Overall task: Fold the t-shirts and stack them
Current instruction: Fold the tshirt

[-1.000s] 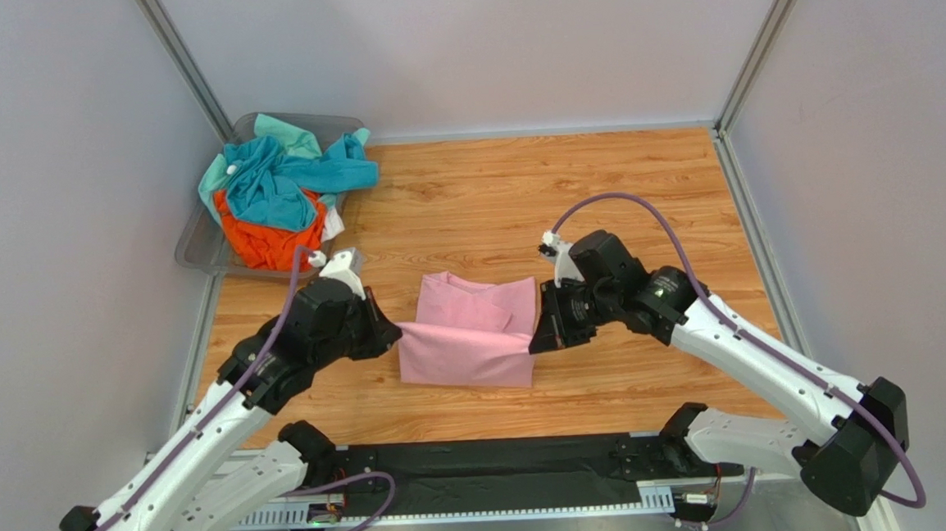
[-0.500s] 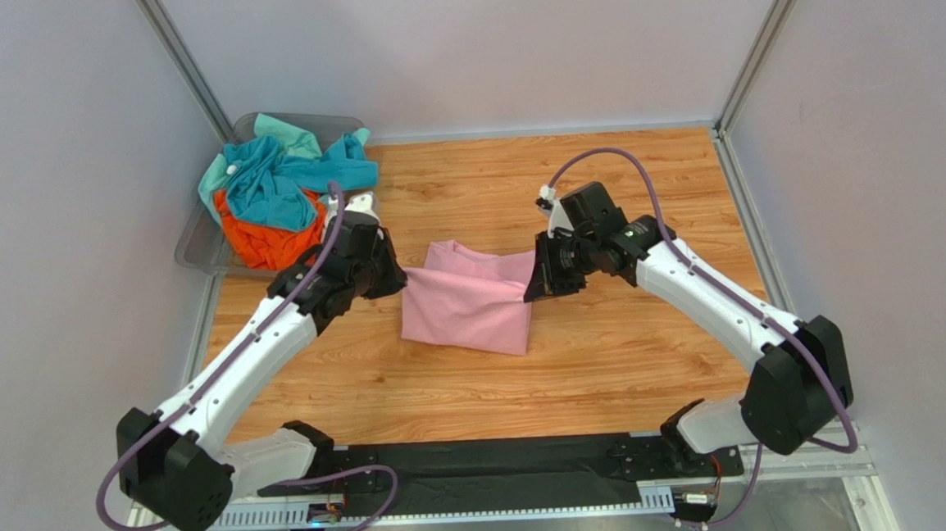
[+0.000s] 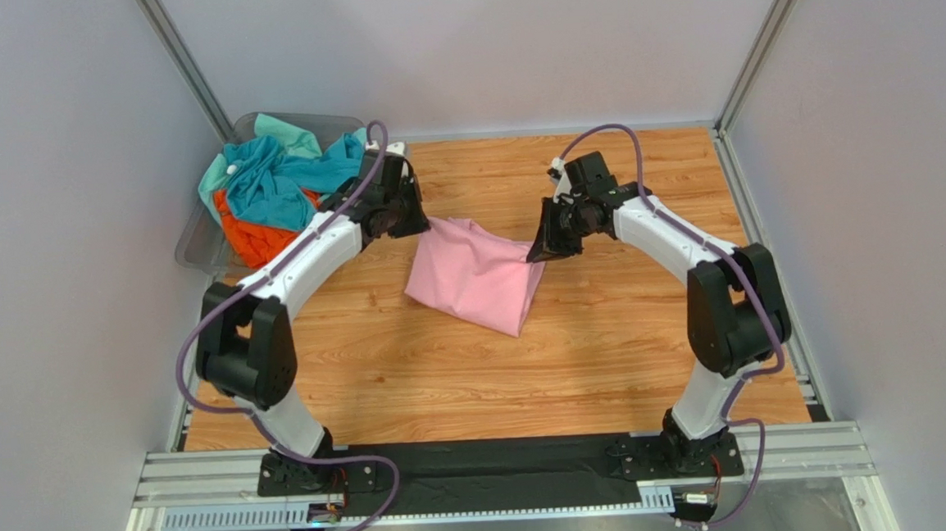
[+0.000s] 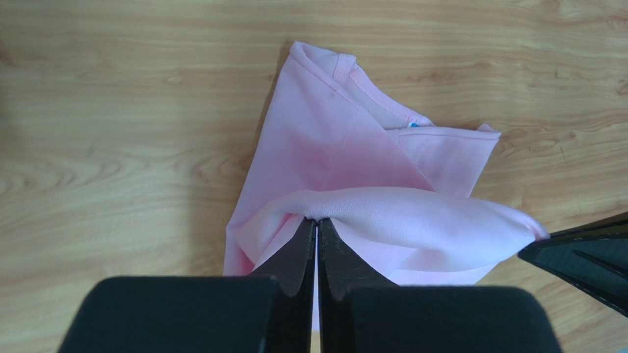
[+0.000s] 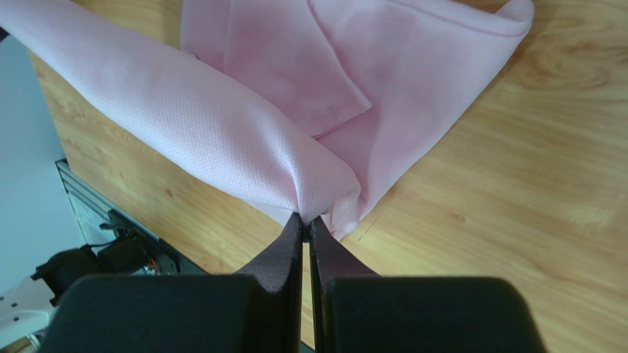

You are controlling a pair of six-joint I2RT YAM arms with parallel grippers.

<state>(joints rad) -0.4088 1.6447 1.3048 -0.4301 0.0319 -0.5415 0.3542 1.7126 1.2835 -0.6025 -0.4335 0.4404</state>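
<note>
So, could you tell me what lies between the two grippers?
The pink shirt, its raised edge stretched from left gripper to right gripper, as the top view shows.

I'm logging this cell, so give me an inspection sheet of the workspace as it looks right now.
Surface: light wooden tabletop, no spills seen.
Job's things: light pink cloth t-shirt, partly folded, one edge lifted off the wood; teal, mint and orange cloth shirts heaped in a grey translucent plastic bin, far left corner.
Clutter: nothing seen.
Grippers: left gripper shut on the pink shirt's edge; right gripper shut on it too.
Cables: purple cable looped along each arm, clear of the cloth.
Surroundings: plain grey walls; metal rail at the near edge.
</note>
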